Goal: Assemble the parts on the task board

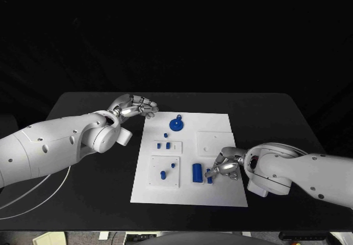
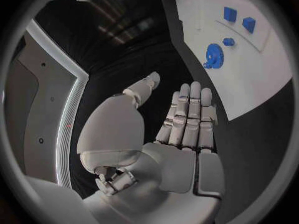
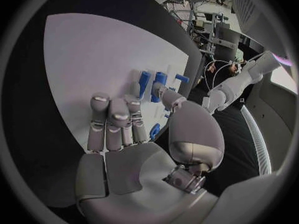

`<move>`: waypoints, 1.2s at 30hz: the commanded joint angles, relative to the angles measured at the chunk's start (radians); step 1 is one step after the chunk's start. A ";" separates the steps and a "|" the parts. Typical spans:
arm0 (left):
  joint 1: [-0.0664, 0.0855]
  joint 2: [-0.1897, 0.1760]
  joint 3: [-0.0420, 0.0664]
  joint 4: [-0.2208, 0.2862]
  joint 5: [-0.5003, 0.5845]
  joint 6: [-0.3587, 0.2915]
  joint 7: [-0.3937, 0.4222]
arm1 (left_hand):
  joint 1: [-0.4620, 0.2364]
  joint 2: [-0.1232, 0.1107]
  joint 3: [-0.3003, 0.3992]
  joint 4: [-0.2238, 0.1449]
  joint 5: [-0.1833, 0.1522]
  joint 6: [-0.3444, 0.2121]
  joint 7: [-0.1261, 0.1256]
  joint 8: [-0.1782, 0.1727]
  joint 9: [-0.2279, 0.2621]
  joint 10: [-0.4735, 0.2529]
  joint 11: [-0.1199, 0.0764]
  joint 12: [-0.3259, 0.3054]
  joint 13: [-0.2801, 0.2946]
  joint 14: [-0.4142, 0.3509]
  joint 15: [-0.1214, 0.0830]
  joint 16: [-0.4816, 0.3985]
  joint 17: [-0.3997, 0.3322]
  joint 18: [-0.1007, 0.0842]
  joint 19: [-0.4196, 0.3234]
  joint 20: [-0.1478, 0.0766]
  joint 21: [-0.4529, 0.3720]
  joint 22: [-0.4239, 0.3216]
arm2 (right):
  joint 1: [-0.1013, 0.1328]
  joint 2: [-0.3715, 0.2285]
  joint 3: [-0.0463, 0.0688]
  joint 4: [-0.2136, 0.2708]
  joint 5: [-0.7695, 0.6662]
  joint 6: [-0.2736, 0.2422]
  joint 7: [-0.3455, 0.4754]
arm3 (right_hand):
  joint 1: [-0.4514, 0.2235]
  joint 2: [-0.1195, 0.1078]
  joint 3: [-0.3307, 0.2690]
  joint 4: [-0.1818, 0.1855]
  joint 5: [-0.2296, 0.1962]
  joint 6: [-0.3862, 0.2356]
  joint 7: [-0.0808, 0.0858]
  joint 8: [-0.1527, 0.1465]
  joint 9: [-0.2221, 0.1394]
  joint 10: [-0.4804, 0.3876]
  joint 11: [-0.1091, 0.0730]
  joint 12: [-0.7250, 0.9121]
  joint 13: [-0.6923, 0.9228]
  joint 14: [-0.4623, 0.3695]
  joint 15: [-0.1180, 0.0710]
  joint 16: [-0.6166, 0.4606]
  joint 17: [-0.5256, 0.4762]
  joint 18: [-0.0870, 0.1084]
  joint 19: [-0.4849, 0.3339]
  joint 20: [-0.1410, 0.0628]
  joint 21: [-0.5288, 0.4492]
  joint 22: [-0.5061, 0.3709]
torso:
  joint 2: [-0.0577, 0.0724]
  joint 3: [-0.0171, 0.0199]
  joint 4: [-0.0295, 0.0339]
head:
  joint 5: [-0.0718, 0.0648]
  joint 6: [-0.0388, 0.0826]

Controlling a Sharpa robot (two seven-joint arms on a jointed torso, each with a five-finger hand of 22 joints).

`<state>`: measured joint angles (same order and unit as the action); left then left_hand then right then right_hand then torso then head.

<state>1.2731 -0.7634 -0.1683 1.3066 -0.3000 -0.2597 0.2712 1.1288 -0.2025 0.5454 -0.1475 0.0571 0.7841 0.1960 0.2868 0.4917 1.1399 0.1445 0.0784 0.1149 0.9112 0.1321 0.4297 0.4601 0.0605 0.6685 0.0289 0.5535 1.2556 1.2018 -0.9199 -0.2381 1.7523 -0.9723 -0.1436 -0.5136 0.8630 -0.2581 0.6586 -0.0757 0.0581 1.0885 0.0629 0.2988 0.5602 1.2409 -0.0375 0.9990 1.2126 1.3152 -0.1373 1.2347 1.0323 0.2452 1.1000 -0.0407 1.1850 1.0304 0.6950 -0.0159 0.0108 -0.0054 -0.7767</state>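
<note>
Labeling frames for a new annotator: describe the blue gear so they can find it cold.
Start at the white task board in the middle of the black table. Go to its far edge, near the left hand. The blue gear lies there, round and toothed, with a smaller round blue part right beside it, while the other blue parts are small blocks and pegs.
</note>
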 commanded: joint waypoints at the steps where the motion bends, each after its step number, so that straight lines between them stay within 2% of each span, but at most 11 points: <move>1: 0.000 0.002 0.001 0.002 -0.004 0.013 0.004 | 0.001 0.003 -0.002 0.004 -0.004 -0.006 -0.001 0.007 -0.002 -0.001 0.000 0.001 0.001 0.003 0.001 -0.005 0.001 0.011 0.001 0.004 -0.006 0.001 | -0.001 -0.001 0.000 0.002 -0.012 0.013 0.017 | -0.012 0.001 -0.010 0.002 -0.002 -0.012 0.008 -0.004 0.001 0.002 -0.003 0.001 -0.001 0.001 -0.007 0.002 -0.001 0.017 -0.001 -0.007 -0.003 0.001 | 0.000 -0.0002 -0.0001 | -0.001 -0.001; 7: 0.000 0.001 0.001 0.002 -0.004 0.013 0.004 | 0.001 0.003 -0.002 0.004 -0.004 -0.007 -0.001 0.007 -0.002 -0.001 0.000 0.000 0.001 0.003 0.001 -0.006 0.002 0.011 0.001 0.004 -0.006 0.001 | -0.001 -0.011 0.000 0.002 -0.007 0.029 0.024 | -0.017 0.003 -0.022 0.006 -0.001 -0.012 0.007 -0.004 0.001 0.001 -0.003 0.001 -0.001 0.001 -0.007 0.002 -0.001 0.017 -0.002 -0.008 -0.004 0.001 | 0.000 0.0000 0.0001 | -0.002 -0.001; 15: 0.000 0.001 0.001 0.002 -0.005 0.013 0.003 | 0.001 0.004 -0.002 0.004 -0.004 -0.007 -0.001 0.007 -0.002 -0.001 0.000 0.000 0.001 0.003 0.001 -0.006 0.002 0.011 0.001 0.004 -0.007 0.002 | -0.001 -0.030 0.000 0.002 -0.025 0.089 0.019 | 0.066 0.010 -0.030 -0.066 -0.005 -0.012 0.007 -0.003 0.004 0.001 -0.004 0.002 0.000 0.000 -0.008 0.003 -0.001 0.017 -0.004 -0.013 -0.006 0.004 | 0.000 -0.0002 0.0004 | -0.001 0.000; 20: 0.000 0.001 0.001 0.002 -0.005 0.013 0.003 | 0.002 0.004 -0.002 0.004 -0.004 -0.007 -0.001 0.007 -0.002 -0.001 0.000 0.000 0.001 0.003 0.001 -0.006 0.002 0.011 0.001 0.004 -0.007 0.002 | -0.003 -0.034 -0.001 0.006 -0.025 0.113 0.018 | 0.086 0.008 -0.032 -0.090 -0.008 -0.012 0.007 -0.003 0.005 0.000 -0.004 0.002 0.000 -0.001 -0.007 0.002 -0.001 0.017 -0.004 -0.012 -0.007 0.005 | 0.000 0.0000 -0.0006 | -0.002 -0.001; 25: 0.000 0.001 0.001 0.002 -0.005 0.013 0.003 | 0.002 0.004 -0.002 0.004 -0.004 -0.007 -0.001 0.007 -0.002 -0.001 0.000 0.000 0.002 0.003 0.001 -0.006 0.003 0.011 0.001 0.004 -0.007 0.002 | -0.005 -0.031 -0.001 0.008 -0.023 0.117 0.019 | 0.083 0.010 -0.033 -0.089 -0.008 -0.012 0.008 -0.003 0.005 0.001 -0.003 0.002 0.000 -0.001 -0.007 0.003 -0.001 0.017 -0.004 -0.011 -0.007 0.005 | 0.000 0.0007 -0.0001 | -0.002 0.000; 36: 0.000 -0.002 0.001 0.004 -0.006 0.012 0.001 | 0.003 0.004 -0.002 0.004 -0.004 -0.007 -0.001 0.007 -0.002 -0.001 0.000 0.000 0.002 0.003 0.001 -0.007 0.003 0.011 0.001 0.004 -0.008 0.003 | -0.011 -0.029 -0.001 0.005 -0.020 0.108 0.021 | 0.063 0.013 -0.040 -0.076 -0.009 -0.011 0.008 -0.003 0.006 0.002 -0.003 0.002 0.000 -0.001 -0.007 0.003 0.000 0.017 -0.002 -0.008 -0.009 0.005 | 0.001 -0.0002 0.0005 | -0.001 -0.002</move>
<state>1.2731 -0.7660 -0.1684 1.3076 -0.3014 -0.2588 0.2674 1.1288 -0.2025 0.5454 -0.1475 0.0571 0.7841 0.1960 0.2904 0.4910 1.1399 0.1445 0.0784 0.1156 0.9112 0.1321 0.4297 0.4618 0.0533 0.6686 0.0289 0.5496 1.2570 1.1919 -0.9496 -0.2383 1.7571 -0.9861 -0.0552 -0.5022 0.9369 -0.2440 0.6203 -0.1551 0.0542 1.0861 0.0653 0.2983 0.5658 1.2393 -0.0398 0.9990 1.2126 1.3131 -0.1355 1.2347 1.0325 0.2454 1.0950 -0.0499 1.1809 1.0342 0.6955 -0.0158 0.0108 -0.0067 -0.7790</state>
